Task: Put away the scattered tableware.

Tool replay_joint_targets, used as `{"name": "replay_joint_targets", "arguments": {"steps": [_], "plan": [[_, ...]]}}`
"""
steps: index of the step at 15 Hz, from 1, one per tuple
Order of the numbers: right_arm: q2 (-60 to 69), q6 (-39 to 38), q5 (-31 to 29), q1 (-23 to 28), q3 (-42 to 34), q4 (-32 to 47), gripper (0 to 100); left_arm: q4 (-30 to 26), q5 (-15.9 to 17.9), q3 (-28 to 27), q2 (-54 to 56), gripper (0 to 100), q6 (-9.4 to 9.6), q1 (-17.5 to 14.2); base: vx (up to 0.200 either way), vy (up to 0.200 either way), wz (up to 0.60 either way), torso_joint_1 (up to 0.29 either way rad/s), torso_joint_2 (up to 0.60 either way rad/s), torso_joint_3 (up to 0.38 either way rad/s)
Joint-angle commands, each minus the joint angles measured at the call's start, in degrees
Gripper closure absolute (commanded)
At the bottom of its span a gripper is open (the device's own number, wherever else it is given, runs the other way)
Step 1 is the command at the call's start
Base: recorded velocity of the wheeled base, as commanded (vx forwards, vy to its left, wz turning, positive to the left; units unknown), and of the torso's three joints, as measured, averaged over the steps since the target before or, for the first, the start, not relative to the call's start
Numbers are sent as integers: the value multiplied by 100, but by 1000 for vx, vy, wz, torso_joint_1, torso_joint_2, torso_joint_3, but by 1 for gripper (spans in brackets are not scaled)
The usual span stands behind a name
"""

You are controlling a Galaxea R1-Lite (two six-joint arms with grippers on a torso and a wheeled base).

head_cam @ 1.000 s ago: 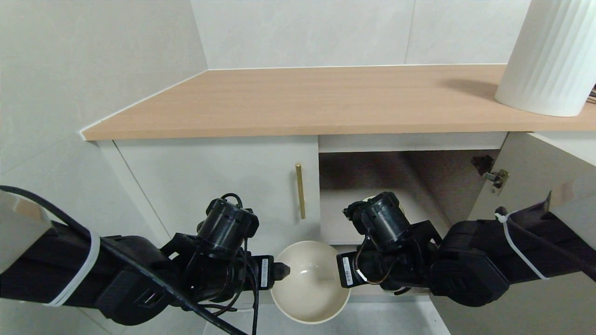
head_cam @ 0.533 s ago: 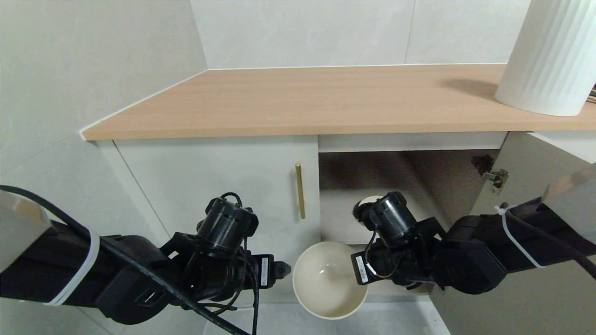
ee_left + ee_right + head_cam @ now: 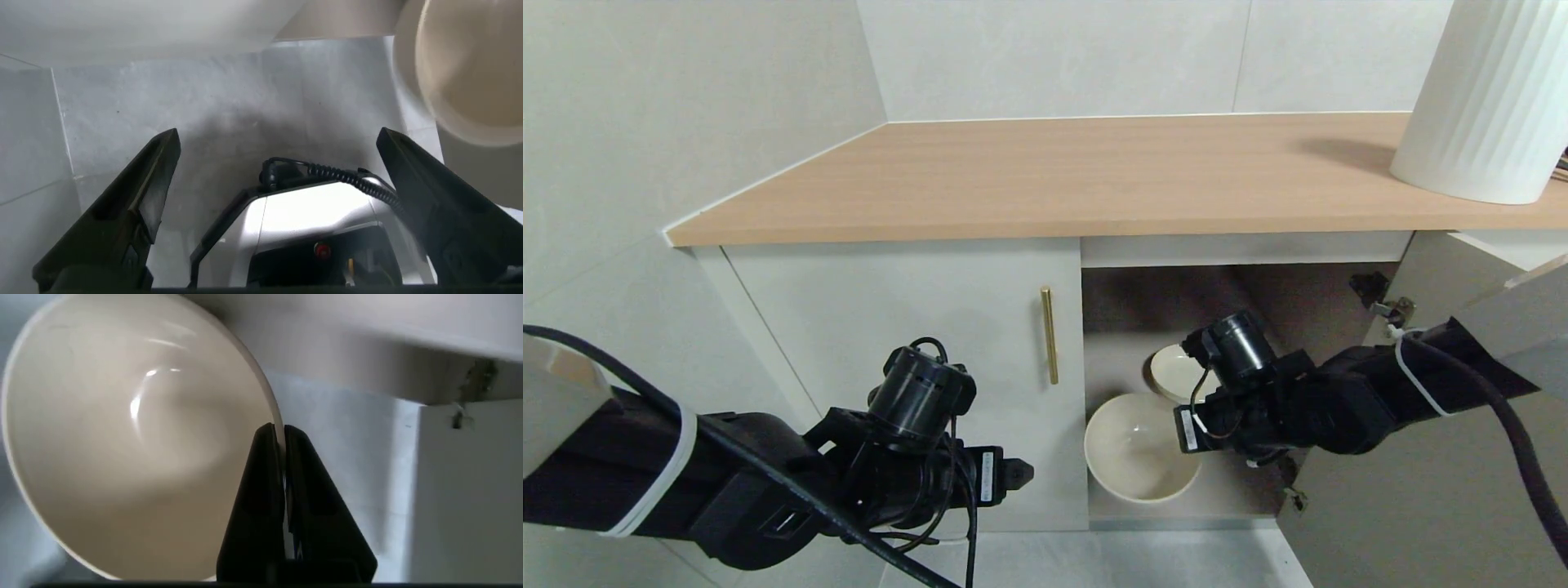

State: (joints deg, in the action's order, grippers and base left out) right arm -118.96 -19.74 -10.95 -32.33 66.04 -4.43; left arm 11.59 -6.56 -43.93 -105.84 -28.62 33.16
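Wood-topped bench (image 3: pixel 1045 175) against pale tiled walls, a white ribbed vessel (image 3: pixel 1486 98) on its right end, and the cabinet (image 3: pixel 1258 290) beneath stands open on the right. In there, the right gripper (image 3: pixel 1188 430) is pinched on the rim of the cream bowl (image 3: pixel 1135 449), low in the open compartment, just in front of a smaller bowl (image 3: pixel 1170 371) (set deeper in). The left gripper (image 3: pixel 278 139) hangs spread wide, empty, before the shut left door (image 3: pixel 898 327).

head cam high, forward-down onto cabinet (image 3: pixel 898 294), left wrist cam facing floor (image 3: pixel 245 106), right wrist cam tight on bowl (image 3: pixel 139 433) (bowl shared by all three)
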Motion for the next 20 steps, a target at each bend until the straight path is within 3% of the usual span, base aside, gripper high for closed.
{"name": "replay_joint_targets", "arguments": {"steps": [1,7,13,20], "plan": [[-260,-329,-4,280,384,-6,100,1,-3,-10,2,0,-3,-2,0,0,0,0,0,0],[-734,-1349,-21,1036,1359,29,100,1,-3,-1,19,0,-3,-2,0,0,0,0,0,0],[-1183,-1621,-232,1484,1922,29,100,1,-3,-1,19,0,-3,-11,0,0,0,0,0,0],[-1499,-1683,-312,1642,2185,29,100,1,-30,-10,11,0,-3,-2,0,0,0,0,0,0]]}}
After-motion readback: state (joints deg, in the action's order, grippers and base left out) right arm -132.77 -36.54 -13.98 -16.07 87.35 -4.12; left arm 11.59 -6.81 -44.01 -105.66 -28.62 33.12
